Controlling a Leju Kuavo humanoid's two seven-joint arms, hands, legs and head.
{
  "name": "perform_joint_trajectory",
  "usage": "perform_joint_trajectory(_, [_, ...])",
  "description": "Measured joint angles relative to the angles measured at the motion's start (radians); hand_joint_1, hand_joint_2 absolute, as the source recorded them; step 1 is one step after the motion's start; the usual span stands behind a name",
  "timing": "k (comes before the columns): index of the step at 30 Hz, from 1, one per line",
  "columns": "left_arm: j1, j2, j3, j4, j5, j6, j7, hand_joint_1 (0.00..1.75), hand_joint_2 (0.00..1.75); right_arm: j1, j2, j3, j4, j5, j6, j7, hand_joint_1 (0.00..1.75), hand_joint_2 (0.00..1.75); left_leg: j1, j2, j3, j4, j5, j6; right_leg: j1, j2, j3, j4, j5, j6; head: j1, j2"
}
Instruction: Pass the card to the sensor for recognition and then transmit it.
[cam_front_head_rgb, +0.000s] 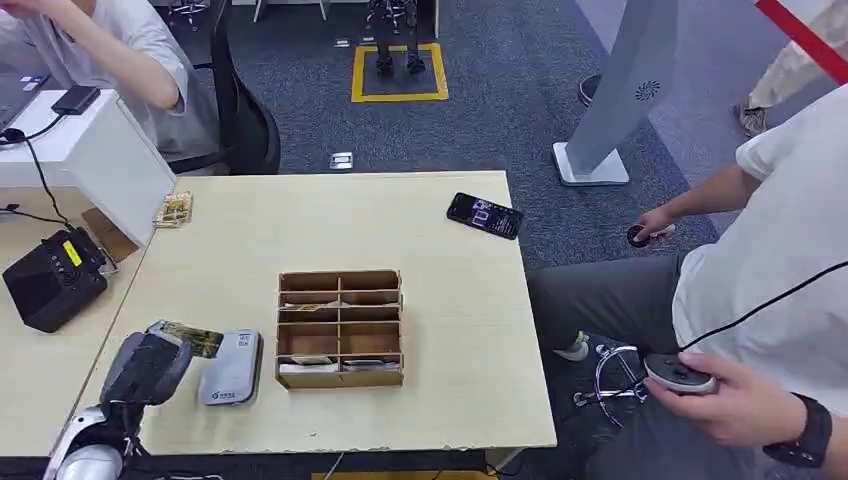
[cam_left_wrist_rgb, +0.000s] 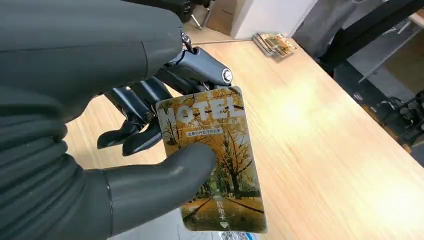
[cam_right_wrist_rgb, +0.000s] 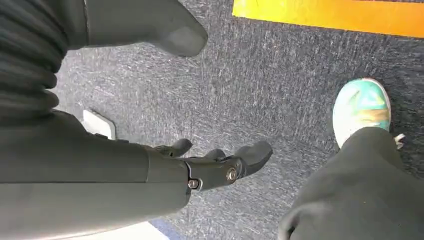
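Left robot hand (cam_front_head_rgb: 150, 362) pinching card (cam_left_wrist_rgb: 215, 160), beside sensor (cam_front_head_rgb: 231, 367), table edge near

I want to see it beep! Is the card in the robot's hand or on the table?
In hand: the left hand pinches the card with thumb and fingers.

Office-like robot test space, blue-grey carpet (cam_front_head_rgb: 520, 90), yellow floor marking (cam_front_head_rgb: 399, 72) at 12 o'clock, pale wooden table (cam_front_head_rgb: 440, 330), seated person (cam_front_head_rgb: 760, 280) at 3 o'clock holding controller (cam_front_head_rgb: 678, 374).
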Motion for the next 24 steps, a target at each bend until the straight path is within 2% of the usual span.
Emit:
perform_joint_trajectory(3, [0.0,-0.035,-0.031,0.0,-0.042,0.036,0.006,1.75,1.75,0.0,0.004,-0.003,0.0,0.007,0.0,0.0,0.0,1.75,0.0,0.0,0.0,0.0,0.0,0.0,0.0,0.0,0.0,0.0,0.0,0.0,0.0,0.0])
perform_joint_trajectory(6, [-0.001,-0.05,-0.045,0.0,-0.058,0.051,0.008,1.75,1.75,0.0,0.006,-0.004,0.0,0.01,0.001,0.002,0.0,1.75,0.0,0.0,0.0,0.0,0.0,0.0,0.0,0.0,0.0,0.0,0.0,0.0,0.0,0.0])
perform_joint_trajectory(14, [-0.04,-0.102,-0.062,0.048,-0.145,0.164,0.013,1.75,1.75,-0.002,0.007,-0.005,0.0,0.035,0.005,0.011,0.0,1.75,0.0,0.0,0.0,0.0,0.0,0.0,0.0,0.0,0.0,0.0,0.0,0.0,0.0,0.0])
perform_joint_trajectory(19, [-0.057,-0.117,-0.062,0.094,-0.194,0.217,0.013,1.75,1.75,-0.004,0.008,-0.006,0.0,0.051,0.006,0.011,0.0,1.75,0.0,0.0,0.0,0.0,0.0,0.0,0.0,0.0,0.0,0.0,0.0,0.0,0.0,0.0])
perform_joint_trajectory(24, [-0.061,-0.124,-0.062,0.122,-0.208,0.228,0.012,1.75,1.75,-0.005,0.01,-0.007,0.0,0.053,0.006,0.011,0.0,1.75,0.0,0.0,0.0,0.0,0.0,0.0,0.0,0.0,0.0,0.0,0.0,0.0,0.0,0.0])
